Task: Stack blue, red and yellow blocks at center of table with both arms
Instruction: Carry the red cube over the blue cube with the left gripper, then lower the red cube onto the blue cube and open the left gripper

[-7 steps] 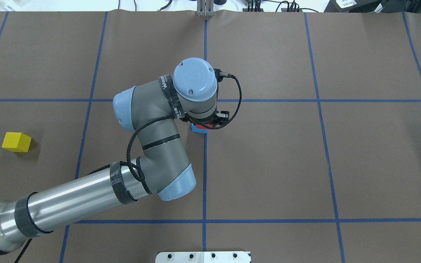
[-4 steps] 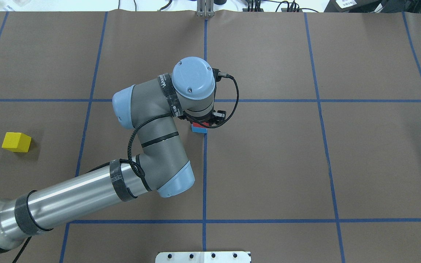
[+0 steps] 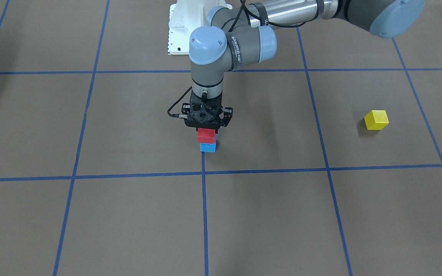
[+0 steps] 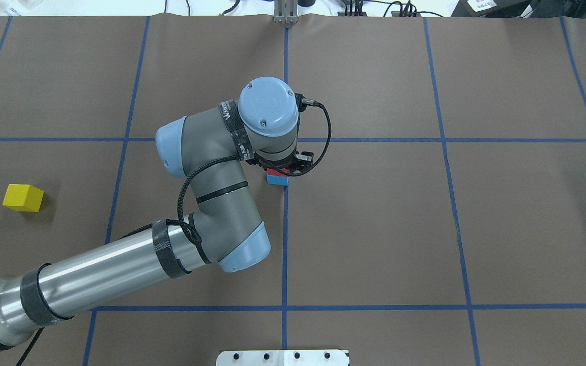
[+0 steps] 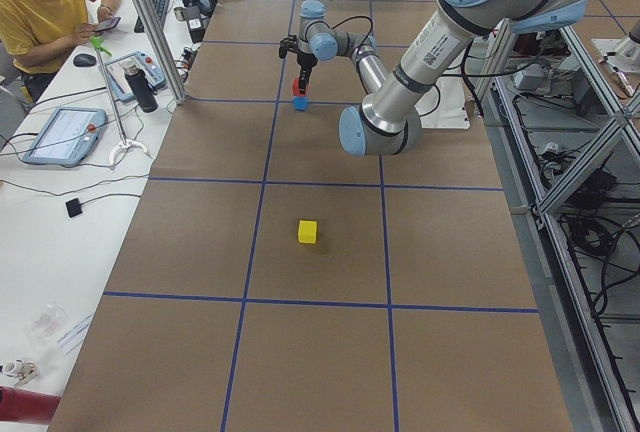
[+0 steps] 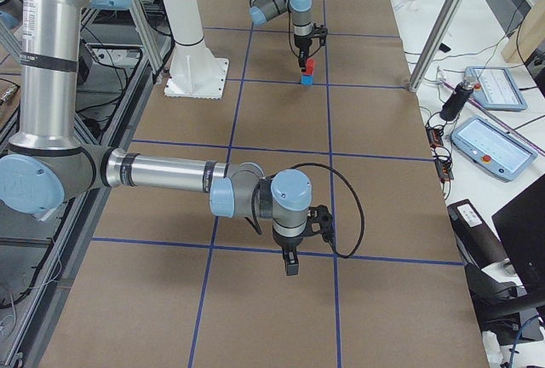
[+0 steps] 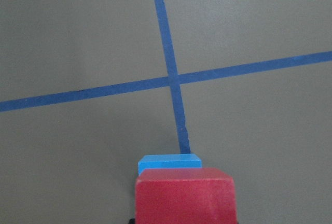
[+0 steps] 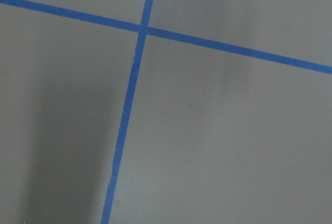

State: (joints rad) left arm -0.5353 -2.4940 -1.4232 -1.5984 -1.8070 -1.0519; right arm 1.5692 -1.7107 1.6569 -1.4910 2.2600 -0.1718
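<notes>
left hand: my left hand (image 3: 205,125) points straight down over the blue block, with the top of the red block (image 3: 206,136) up against its underside. my fingers are clamped on it.
red block: held in my left hand just above the blue block (image 3: 208,148), not yet on it, edges nearly in line.
blue block: flat on the bench (image 3: 90,214), just beside a blue tape line (image 3: 204,199) near the middle crossing.
left wrist view: the red block fills the bottom edge, and a strip of the blue one shows beyond it.
yellow block (image 3: 376,120): alone on the bench, well apart from the other blocks, on my left side.
right hand (image 6: 291,267): hangs downward over the bench near a tape crossing, far from the red and blue blocks. i cannot tell whether it is apart or together.
</notes>
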